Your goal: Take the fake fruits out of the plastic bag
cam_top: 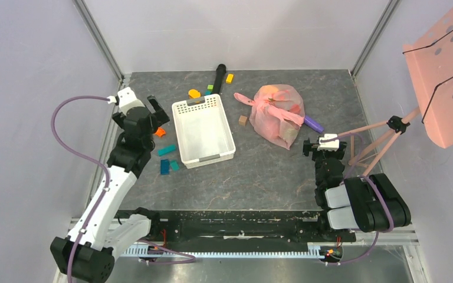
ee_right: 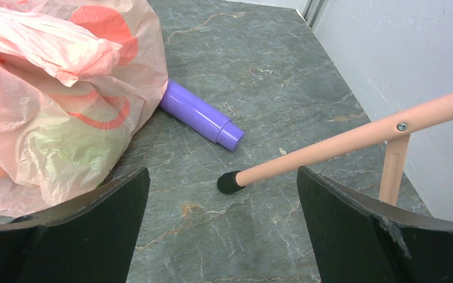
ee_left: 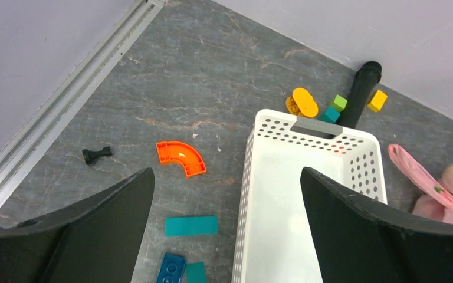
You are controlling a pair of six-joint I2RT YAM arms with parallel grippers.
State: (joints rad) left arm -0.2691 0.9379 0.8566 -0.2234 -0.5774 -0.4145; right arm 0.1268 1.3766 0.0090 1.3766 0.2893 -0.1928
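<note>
The plastic bag (cam_top: 278, 116) sits toward the tabletop's far right, just ahead-left of the right gripper (cam_top: 325, 143), the nearer arm, jaws spread and empty; the left gripper (cam_top: 138, 112) is spread too, well apart. The fake fruits (ee_right: 59, 147) seem to be inside, only blurred colours

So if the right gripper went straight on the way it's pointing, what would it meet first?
Probably the black rubber foot of the pink stand leg, just ahead of the open right gripper. The purple cylinder lies farther on, the plastic bag off to the left. Depth is unclear.
</note>
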